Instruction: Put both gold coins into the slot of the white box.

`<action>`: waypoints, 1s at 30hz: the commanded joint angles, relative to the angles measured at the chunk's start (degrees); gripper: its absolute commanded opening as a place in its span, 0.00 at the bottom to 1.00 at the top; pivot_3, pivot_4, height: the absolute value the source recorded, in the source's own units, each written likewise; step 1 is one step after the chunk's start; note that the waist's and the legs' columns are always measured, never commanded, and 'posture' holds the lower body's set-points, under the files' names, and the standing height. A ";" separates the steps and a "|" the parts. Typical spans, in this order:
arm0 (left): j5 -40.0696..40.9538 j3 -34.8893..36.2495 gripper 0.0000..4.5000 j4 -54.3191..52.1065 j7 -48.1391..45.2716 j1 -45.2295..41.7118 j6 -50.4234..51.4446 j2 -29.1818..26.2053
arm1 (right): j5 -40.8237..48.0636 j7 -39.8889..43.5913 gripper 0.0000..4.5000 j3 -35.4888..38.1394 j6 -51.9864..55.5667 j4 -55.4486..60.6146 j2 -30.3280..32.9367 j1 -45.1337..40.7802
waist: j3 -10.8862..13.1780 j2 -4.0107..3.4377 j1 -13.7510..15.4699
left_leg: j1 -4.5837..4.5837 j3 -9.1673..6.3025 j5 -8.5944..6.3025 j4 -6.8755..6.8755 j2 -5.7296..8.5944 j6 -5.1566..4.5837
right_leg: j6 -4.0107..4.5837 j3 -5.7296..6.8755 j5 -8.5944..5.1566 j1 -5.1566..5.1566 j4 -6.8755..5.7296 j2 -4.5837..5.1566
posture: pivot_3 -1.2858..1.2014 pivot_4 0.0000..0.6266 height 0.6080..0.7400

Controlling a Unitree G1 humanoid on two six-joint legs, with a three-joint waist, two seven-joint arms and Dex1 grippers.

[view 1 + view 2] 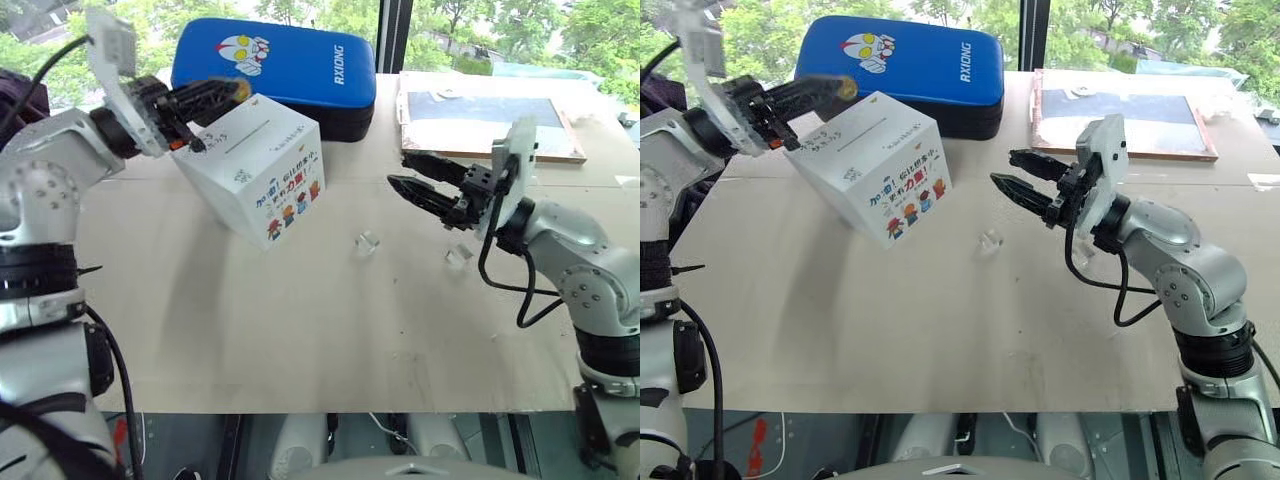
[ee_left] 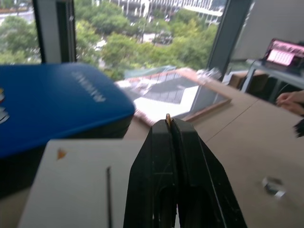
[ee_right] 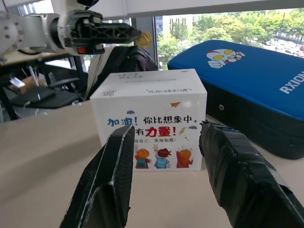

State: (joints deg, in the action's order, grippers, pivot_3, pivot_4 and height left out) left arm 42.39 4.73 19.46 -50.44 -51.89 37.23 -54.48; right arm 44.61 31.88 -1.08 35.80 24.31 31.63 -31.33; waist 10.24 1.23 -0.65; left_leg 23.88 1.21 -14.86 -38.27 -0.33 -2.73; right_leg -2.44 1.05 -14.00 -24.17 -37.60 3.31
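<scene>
A pale wooden bench (image 1: 300,330) fills the middle of the frame, its near edge running along the bottom and windows with green trees behind the far edge. At upper centre a blue padded case (image 1: 290,65) lies flat; at upper right sits a framed dark board (image 1: 490,120). The white box (image 1: 255,170) stands at upper left, just in front of the case, its plain top face with the slot (image 1: 252,137) turned upward. The left end effector (image 1: 235,92) hovers above the box, fingers pinched together on a gold coin (image 3: 144,38). The right end effector (image 1: 400,170), at centre right, stands partly open and holds nothing. Two small clear plastic pieces (image 1: 368,243) lie on the bare middle stretch; wide open surface spreads toward the near edge.
</scene>
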 commanded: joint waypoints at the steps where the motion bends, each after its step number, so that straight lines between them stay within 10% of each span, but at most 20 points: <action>1: -9.47 -3.25 0.00 9.05 -6.55 -5.56 -6.32 -1.19 | -0.74 0.50 0.52 -0.30 -0.06 4.40 -0.25 -1.84 | 0.01 0.02 0.00 | 0.00 0.04 0.01 -0.01 0.00 0.01 | 0.00 -0.05 0.00 0.00 0.01 0.04 | 0.52 0.24 1.00; 30: -24.10 -3.71 0.00 17.08 -21.18 -7.47 -8.56 4.27 | -1.71 -1.44 0.52 0.97 2.18 7.18 -2.61 -0.99 | 0.01 0.05 0.00 | 0.02 0.03 -0.07 -0.18 0.04 -0.12 | -0.02 0.04 0.01 -0.02 -0.25 0.18 | 0.52 0.24 1.00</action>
State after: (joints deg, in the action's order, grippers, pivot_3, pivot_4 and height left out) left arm 19.72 1.70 37.66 -71.40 -60.41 28.32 -50.21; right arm 42.82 30.76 -1.73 38.38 29.26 29.05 -32.35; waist 10.25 1.28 -0.65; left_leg 23.90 1.23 -14.93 -38.46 -0.29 -2.85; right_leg -2.46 1.09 -13.99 -24.18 -37.86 3.50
